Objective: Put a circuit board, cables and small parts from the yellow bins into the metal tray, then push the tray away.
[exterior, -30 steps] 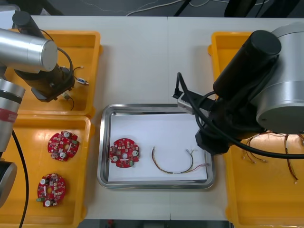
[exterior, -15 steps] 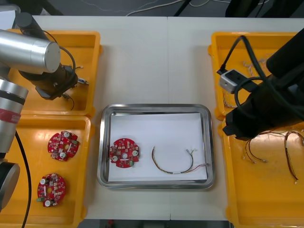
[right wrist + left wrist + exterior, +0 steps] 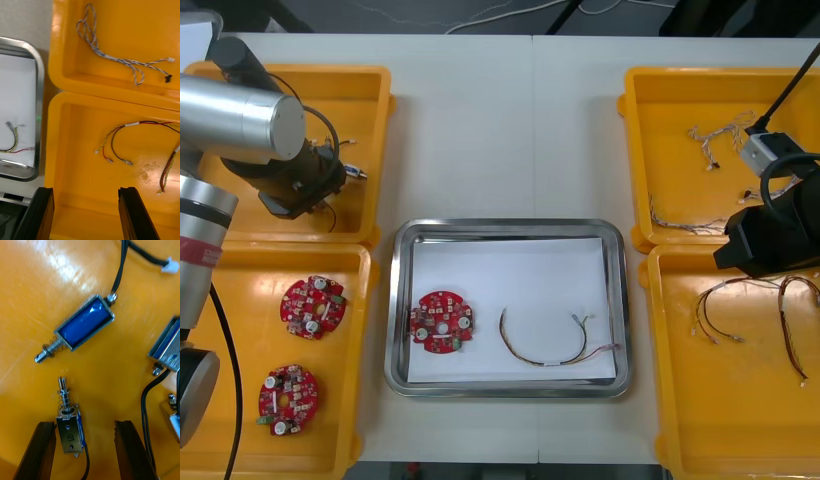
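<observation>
Fingers [image 3: 47, 450] of the left gripper [image 3: 86, 423], black and standing apart, are open low over the floor of the far-left yellow plastic bin [image 3: 370, 80], at the far-left corner of the light bench [image 3: 480, 130]. Between them lies a small metal part with a spring on its pin [image 3: 69, 427], just beside one finger and clear of the other; nothing is clamped. A blue-bodied small metal part [image 3: 83, 324] lies beyond the fingertips, with a thin black cable [image 3: 122, 266] running from its end.

At the near-left corner, the near-left yellow plastic bin [image 3: 365, 300] holds one round red circuit board [image 3: 312, 306] and a second round red circuit board [image 3: 289, 399], apart from each other.

Midway along the near edge, the shiny metal tray with a white inside [image 3: 505, 228] carries a third round red circuit board [image 3: 442, 322] and, to its right and apart from it, a curved red and yellow cable [image 3: 552, 362].

Along the right edge, the far-right yellow plastic bin [image 3: 635, 150] holds twisted blue and white cables [image 3: 702, 138], and the near-right yellow plastic bin [image 3: 658, 400] holds loose red and yellow cables [image 3: 710, 300]. The right gripper [image 3: 86, 189] hangs above the near-right bin. Its black fingers [image 3: 133, 213] are spread open with nothing between them, and the loose cables lie on the bin floor beyond the fingertips.
</observation>
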Action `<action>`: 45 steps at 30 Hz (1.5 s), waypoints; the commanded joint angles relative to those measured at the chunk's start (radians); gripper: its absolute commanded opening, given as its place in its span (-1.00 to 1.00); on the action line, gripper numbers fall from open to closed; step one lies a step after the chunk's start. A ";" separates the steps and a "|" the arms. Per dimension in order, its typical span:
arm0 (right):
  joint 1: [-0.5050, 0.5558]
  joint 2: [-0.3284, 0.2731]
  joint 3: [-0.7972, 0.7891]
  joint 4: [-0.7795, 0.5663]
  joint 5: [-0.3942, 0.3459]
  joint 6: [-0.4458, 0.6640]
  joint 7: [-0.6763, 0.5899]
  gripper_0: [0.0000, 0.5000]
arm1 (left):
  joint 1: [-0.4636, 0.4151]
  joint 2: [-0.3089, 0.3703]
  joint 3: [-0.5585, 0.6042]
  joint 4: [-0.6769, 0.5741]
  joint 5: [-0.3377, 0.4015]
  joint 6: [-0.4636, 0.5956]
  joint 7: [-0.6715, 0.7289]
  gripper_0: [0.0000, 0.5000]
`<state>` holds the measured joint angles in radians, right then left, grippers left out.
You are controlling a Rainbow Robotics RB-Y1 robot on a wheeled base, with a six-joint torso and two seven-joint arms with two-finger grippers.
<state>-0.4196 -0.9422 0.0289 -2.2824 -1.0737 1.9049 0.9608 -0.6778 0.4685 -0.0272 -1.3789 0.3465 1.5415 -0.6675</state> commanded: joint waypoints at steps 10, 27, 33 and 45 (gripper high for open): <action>0.007 -0.046 -0.029 0.070 0.130 -0.035 -0.119 1.00 | 0.018 0.032 0.036 -0.039 0.020 0.046 0.014 0.61; -0.042 -0.046 -0.027 0.173 0.106 -0.112 -0.013 1.00 | 0.047 0.030 0.033 -0.071 0.009 0.032 0.012 0.10; -0.093 -0.046 -0.027 0.248 0.074 -0.115 0.033 1.00 | 0.046 0.030 0.033 -0.071 0.008 0.029 0.011 -0.05; -0.226 -0.046 0.102 0.417 0.087 -0.199 0.073 1.00 | 0.046 0.032 0.033 -0.080 0.008 0.025 0.000 -1.00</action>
<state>-0.5730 -0.9478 0.0748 -1.8881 -1.0032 1.7328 0.9915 -0.6424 0.4689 -0.0192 -1.4168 0.3601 1.5768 -0.6675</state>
